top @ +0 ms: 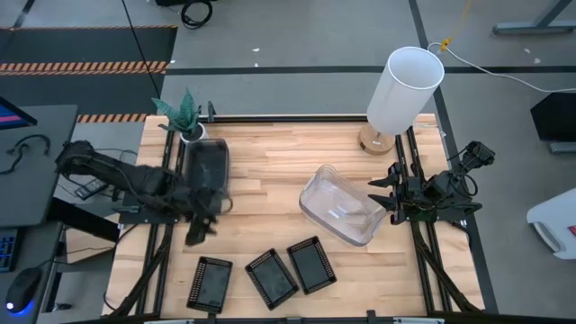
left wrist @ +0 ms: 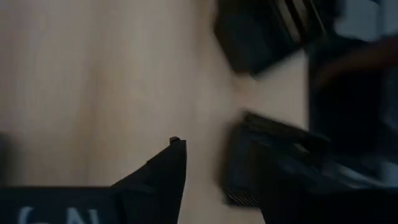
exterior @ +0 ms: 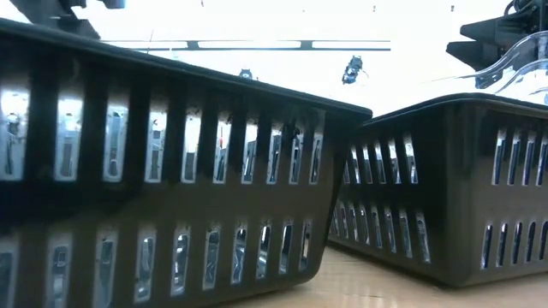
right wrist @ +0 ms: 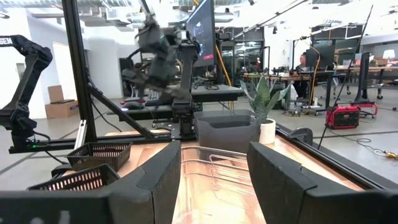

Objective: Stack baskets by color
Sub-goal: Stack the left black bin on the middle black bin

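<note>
A stack of smoky grey-brown baskets (top: 208, 169) stands at the far left of the table, next to the plant. The clear baskets (top: 338, 205) sit nested right of centre. Three black perforated baskets (top: 210, 282) (top: 272, 277) (top: 311, 264) lie apart in a row along the near edge. My left gripper (top: 200, 227) hangs over bare wood between the smoky stack and the black row, blurred, its fingers (left wrist: 174, 163) apart and holding nothing. My right gripper (right wrist: 214, 186) waits open at the right edge, pointing level at the clear baskets (right wrist: 214, 167).
A white cylindrical lamp (top: 405, 90) stands at the far right and a small potted plant (top: 184, 112) at the far left corner. Dark frame rails run along both table sides. Bare wood lies between the smoky stack and the clear baskets.
</note>
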### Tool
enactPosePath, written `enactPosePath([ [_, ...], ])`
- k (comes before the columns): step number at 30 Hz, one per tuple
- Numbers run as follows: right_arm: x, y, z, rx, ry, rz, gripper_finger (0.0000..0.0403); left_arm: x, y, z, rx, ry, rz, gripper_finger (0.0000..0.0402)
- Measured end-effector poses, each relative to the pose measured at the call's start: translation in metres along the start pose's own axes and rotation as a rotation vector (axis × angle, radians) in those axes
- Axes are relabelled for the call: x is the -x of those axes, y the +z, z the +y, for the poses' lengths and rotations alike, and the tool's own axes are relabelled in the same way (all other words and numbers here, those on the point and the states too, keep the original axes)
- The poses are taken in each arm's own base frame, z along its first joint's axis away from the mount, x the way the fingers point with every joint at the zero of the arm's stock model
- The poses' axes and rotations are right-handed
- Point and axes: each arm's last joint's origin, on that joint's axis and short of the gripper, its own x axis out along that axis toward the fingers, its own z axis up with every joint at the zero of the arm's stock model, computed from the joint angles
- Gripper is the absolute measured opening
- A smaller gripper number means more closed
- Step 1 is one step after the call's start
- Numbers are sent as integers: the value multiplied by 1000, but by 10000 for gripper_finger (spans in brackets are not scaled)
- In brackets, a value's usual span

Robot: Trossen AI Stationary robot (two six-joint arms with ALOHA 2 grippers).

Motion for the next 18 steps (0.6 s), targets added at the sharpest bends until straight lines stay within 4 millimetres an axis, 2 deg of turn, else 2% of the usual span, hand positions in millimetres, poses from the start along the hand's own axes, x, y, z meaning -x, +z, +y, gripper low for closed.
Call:
enactPosePath([
  [3, 0, 0, 0, 0, 0, 0, 189, -19, -11, -13, 68, -66, 93, 158],
  [10, 0, 0, 0, 0, 0, 0, 189, -64, -20, -40, 77, -34, 235, 138],
  [15, 0, 0, 0, 0, 0, 0, 189, -89, -25, -56, 6, 49, 304, 148],
  [18, 0, 0, 0, 0, 0, 0, 189, -97, -26, -66, -48, 81, 306, 166],
])
